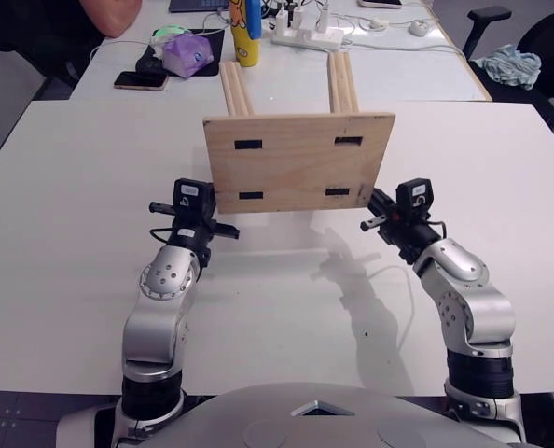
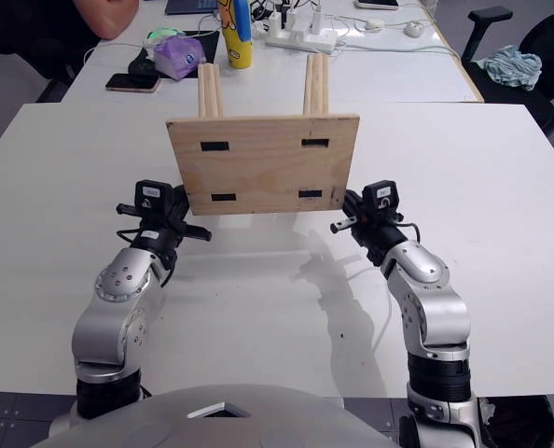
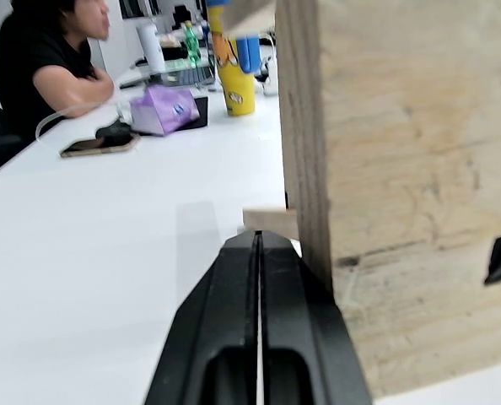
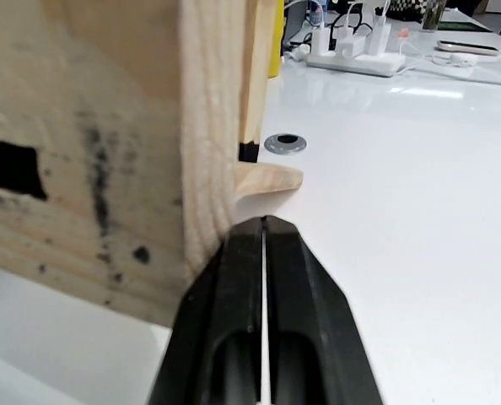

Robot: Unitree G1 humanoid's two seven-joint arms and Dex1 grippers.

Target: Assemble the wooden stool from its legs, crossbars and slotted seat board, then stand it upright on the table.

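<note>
White table (image 1: pixel 72 233), with a second table (image 1: pixel 426 79) butted on behind it. The back one has a phone (image 1: pixel 141 81), a purple pouch (image 1: pixel 187 55), a yellow bottle (image 1: pixel 246 33) and a power strip (image 1: pixel 307 39).

Stool (image 1: pixel 296 140) is assembled but held on its side above the table, between the two tools. Seat board (image 1: pixel 296 173) is up in the air, tilted, face toward the robot, four dark slots (image 1: pixel 248 145) visible. Legs (image 1: pixel 235 89) run above the table, away from the robot.

Left tool (image 1: pixel 228 229) sits at the board's lower left corner, pointing inward. Wrist view shows its fingers (image 3: pixel 234 287) pressed together with nothing between them, tip just beside the board's edge and close to a wooden end behind it.

Right tool (image 1: pixel 368 224) mirrors it at the lower right corner. Fingers (image 4: pixel 301 287) are likewise closed and empty, tip right by the board edge.
</note>
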